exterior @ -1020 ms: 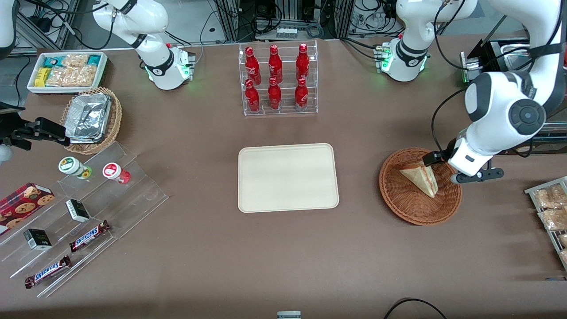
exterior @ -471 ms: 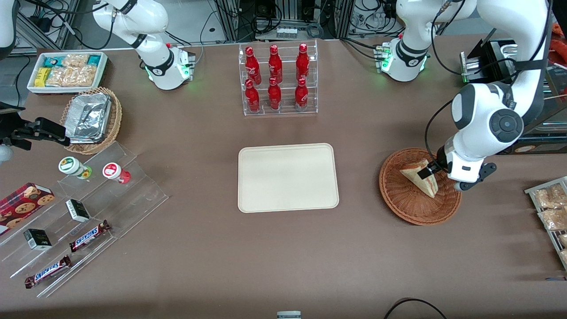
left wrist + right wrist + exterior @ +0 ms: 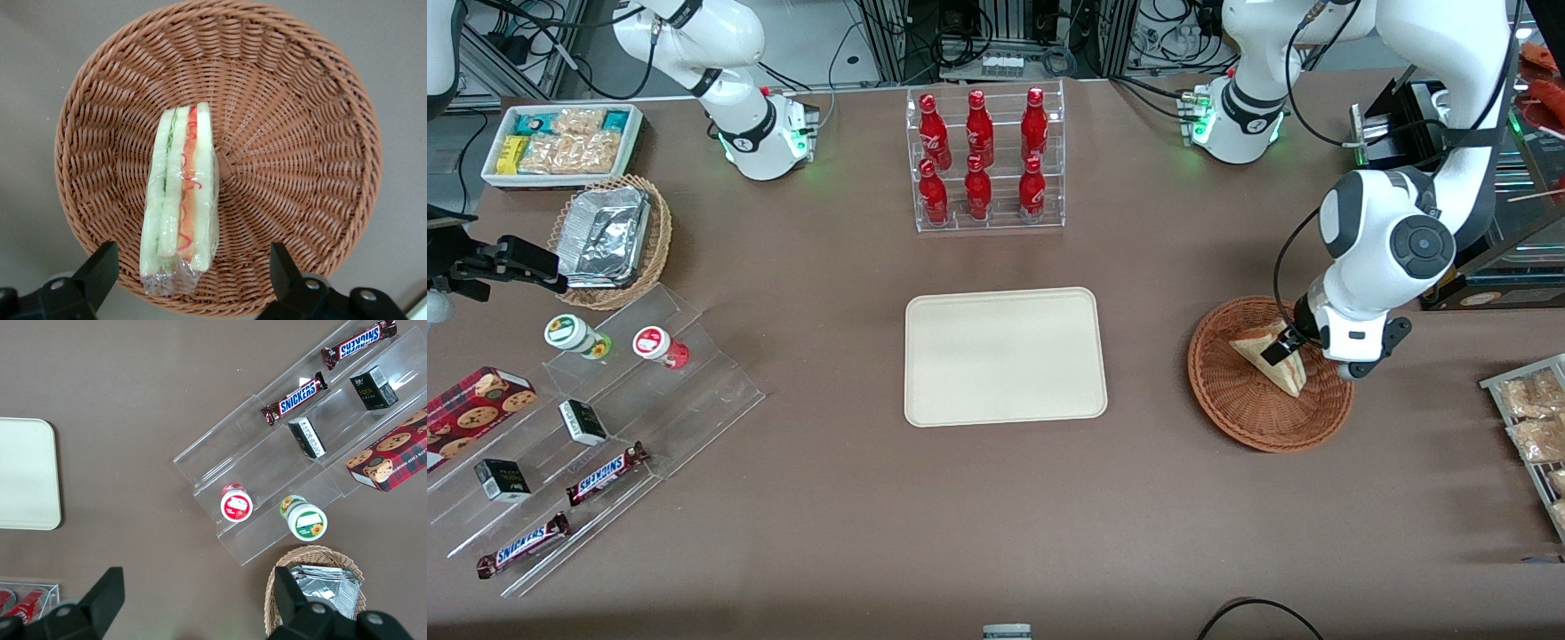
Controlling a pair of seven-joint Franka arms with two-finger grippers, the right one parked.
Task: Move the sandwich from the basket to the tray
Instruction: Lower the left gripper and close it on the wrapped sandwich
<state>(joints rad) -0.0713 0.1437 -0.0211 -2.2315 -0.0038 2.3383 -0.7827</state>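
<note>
Gripper: the left arm's gripper hangs over the basket with its fingers spread wide, one on each side of the sandwich's wrapped end, gripping nothing.
Sandwich: the sandwich lies inside the basket, standing on edge with its cut side up, showing red and green filling between 3 pale bread layers under clear wrap; in the front view it sits in the part of the bowl nearest the working arm's wrist.
Basket: round reddish-brown wicker bowl on the brown table, toward the working arm's end, well apart from the tray.
Tray: flat cream tray at the table's middle, nothing on it, nearer the front camera than the bottle rack.
Bottle rack: clear stand holding 6 red bottles in 2 rows of 3.
Parked arm's end: a lighter wicker basket with foil trays, a white bin of snack packets, and a clear stepped display carrying 2 Snickers bars, small dark boxes and 2 lidded cups.
Working arm's end: a rack of bagged snacks at the table edge.
</note>
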